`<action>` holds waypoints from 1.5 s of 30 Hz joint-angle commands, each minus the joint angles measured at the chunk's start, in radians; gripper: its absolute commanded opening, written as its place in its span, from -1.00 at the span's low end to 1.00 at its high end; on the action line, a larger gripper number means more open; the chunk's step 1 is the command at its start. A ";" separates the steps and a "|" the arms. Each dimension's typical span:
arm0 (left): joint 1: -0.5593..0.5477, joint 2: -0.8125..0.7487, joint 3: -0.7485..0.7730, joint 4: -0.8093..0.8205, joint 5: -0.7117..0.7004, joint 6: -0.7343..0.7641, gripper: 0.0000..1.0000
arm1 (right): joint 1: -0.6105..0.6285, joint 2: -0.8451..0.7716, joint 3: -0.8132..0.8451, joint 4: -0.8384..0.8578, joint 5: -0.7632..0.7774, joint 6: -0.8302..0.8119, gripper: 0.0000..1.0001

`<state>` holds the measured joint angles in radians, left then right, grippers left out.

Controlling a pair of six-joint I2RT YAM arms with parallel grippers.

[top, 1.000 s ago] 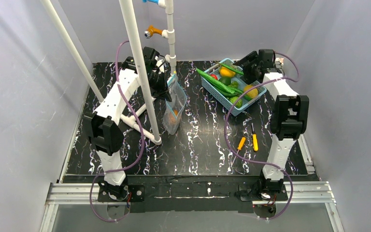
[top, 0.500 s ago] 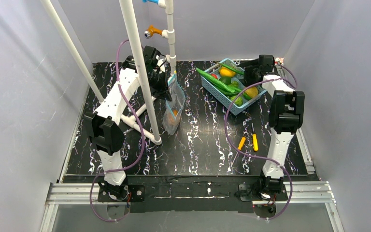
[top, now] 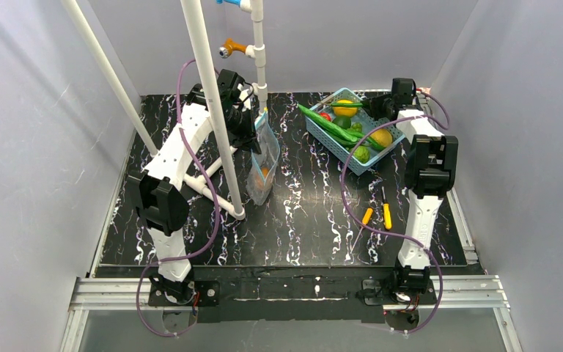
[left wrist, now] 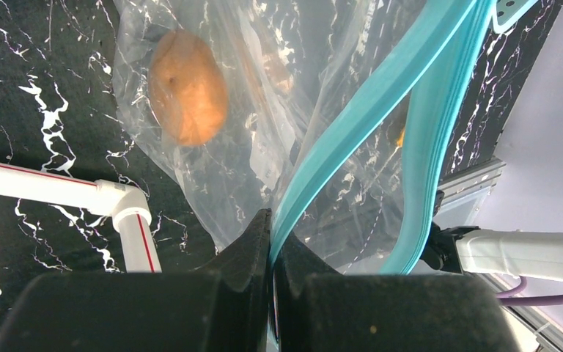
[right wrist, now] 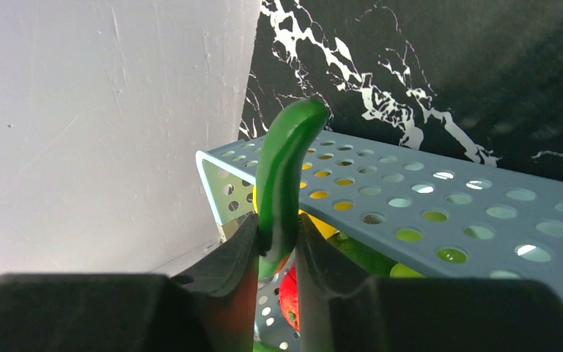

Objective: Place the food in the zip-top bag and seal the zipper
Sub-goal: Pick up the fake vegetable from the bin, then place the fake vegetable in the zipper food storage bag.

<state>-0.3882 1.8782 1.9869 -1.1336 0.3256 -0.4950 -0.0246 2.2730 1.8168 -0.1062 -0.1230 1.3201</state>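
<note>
We see a black, white-veined table (top: pixel 300 220) walled in grey. A light-blue slotted basket (top: pixel 330 149) sits at its far right, holding green pods (top: pixel 330 126), yellow-orange fruit (top: pixel 381 137) and a small red piece (right wrist: pixel 289 290). At the basket's far corner, the right gripper (right wrist: pixel 278 242) has its fingers pressed onto one long green pod (right wrist: pixel 282 161), whose tip rises above the rim. Left of the basket, the left gripper (left wrist: pixel 271 224) is clamped tight on the teal zipper (left wrist: pixel 366 110) of the clear zip-top bag (left wrist: pixel 212 169), with a brown-orange round fruit (left wrist: pixel 188 86) inside. Two orange-handled screwdrivers (top: pixel 376 215) lie on the basket's near side.
</note>
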 commanded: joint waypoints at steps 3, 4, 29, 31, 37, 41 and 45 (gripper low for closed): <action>-0.010 0.008 0.025 -0.028 -0.005 0.004 -1.00 | -0.003 -0.042 -0.018 0.059 -0.017 -0.054 -0.71; -0.010 0.007 0.024 -0.028 -0.006 0.004 -1.00 | -0.003 -0.058 -0.030 0.078 -0.021 -0.065 -0.75; -0.008 -0.021 -0.029 0.036 -0.003 0.011 -1.00 | 0.412 -0.879 -0.290 -0.134 0.109 -0.858 -0.97; -0.008 -0.025 -0.028 0.031 -0.001 0.013 -1.00 | 0.463 -0.919 -0.299 -0.152 0.118 -0.878 -0.97; -0.008 -0.045 -0.061 0.051 0.008 0.008 -1.00 | 0.594 -1.003 -0.288 -0.191 0.221 -0.988 -0.97; -0.008 -0.046 -0.060 0.059 0.016 0.000 -1.00 | 0.693 -0.986 -0.271 -0.183 0.262 -1.076 -0.97; -0.008 -0.054 -0.066 0.066 0.023 -0.008 -1.00 | 0.771 -0.925 -0.262 -0.171 0.273 -1.102 -0.97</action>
<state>-0.3931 1.8763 1.9369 -1.0691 0.3290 -0.4969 0.6861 1.2945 1.5188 -0.2905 0.1020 0.3008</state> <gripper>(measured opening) 0.007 0.244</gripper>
